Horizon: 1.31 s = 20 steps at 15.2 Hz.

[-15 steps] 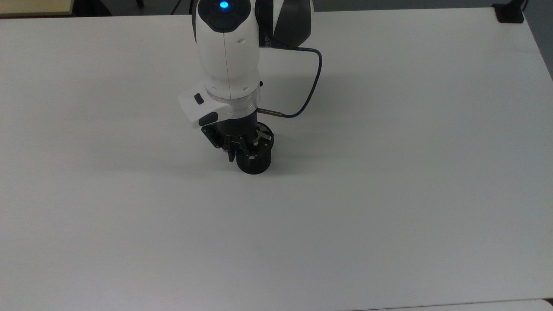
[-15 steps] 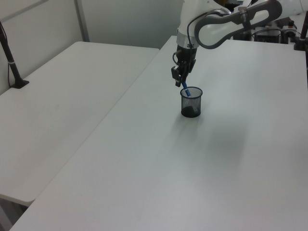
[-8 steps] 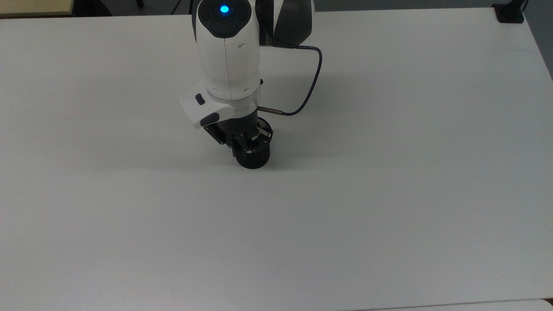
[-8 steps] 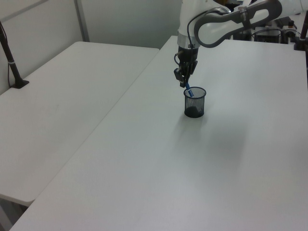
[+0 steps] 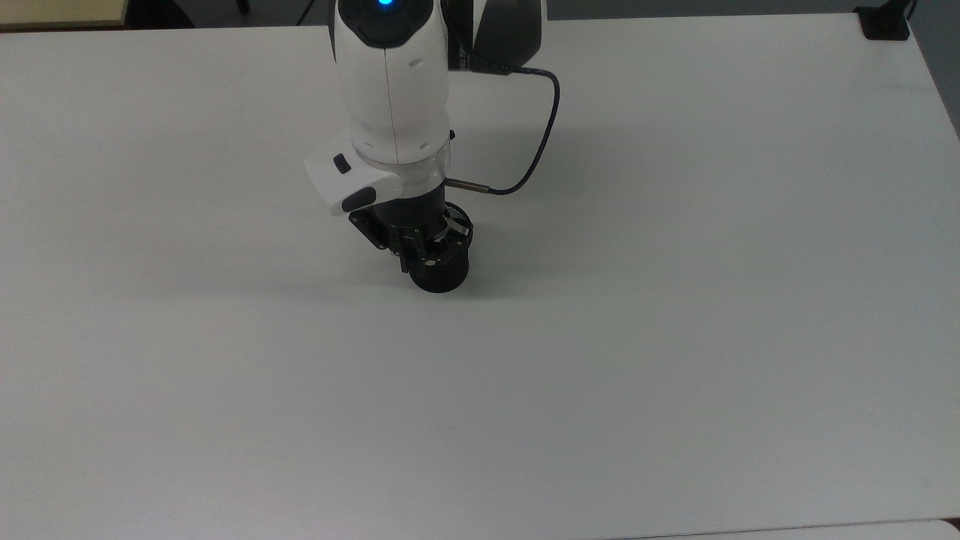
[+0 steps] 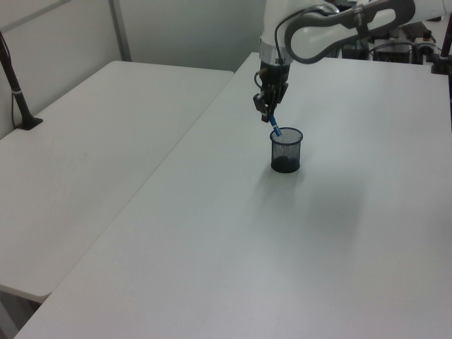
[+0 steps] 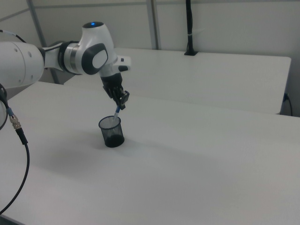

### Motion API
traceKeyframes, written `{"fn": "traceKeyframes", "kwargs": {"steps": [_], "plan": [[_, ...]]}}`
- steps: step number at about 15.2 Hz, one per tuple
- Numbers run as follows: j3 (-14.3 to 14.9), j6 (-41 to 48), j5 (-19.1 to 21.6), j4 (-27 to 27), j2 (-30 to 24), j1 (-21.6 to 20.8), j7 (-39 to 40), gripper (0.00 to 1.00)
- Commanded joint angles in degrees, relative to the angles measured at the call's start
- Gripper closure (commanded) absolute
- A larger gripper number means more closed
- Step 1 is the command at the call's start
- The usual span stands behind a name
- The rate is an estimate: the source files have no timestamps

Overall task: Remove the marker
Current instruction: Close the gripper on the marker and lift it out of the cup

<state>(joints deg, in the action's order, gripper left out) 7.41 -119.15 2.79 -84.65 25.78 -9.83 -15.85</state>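
The marker (image 6: 275,129) leans out of the black mesh cup (image 6: 286,150), blue upper end tilted toward the left view's left, lower part still inside the cup. My gripper (image 6: 269,118) is shut on the marker's top, just above the cup's rim. In the right view the marker (image 7: 117,112) slants up from the cup (image 7: 111,132) to the gripper (image 7: 121,103). From the top view the gripper (image 5: 415,257) hangs over the cup (image 5: 442,276) and covers most of its mouth.
The cup stands alone on a wide white table (image 5: 675,337). A second white table (image 6: 85,141) adjoins it on the left view's left, with a black post (image 6: 14,78) clamped at its edge. A dark cable (image 5: 551,127) loops off the arm's wrist.
The fingers closed on the marker's top a second ago, and the cup shifted slightly. Since then the gripper has risen a little, drawing the marker upward.
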Motion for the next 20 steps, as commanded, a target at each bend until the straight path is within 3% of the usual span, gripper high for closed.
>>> {"fn": "traceKeyframes", "kwargs": {"steps": [1,6,12,15,20], "plan": [[0.41,6.46,3.8,4.39,-1.61,1.56,1.52,0.93],[0.59,12.35,6.96,5.81,-6.34,4.98,5.81,0.92],[0.76,28.59,7.94,5.81,-12.33,11.32,23.12,0.88],[0.24,34.06,7.32,5.46,-12.25,10.1,24.64,0.87],[0.33,37.14,6.0,1.16,-9.27,2.19,24.11,0.87]]}}
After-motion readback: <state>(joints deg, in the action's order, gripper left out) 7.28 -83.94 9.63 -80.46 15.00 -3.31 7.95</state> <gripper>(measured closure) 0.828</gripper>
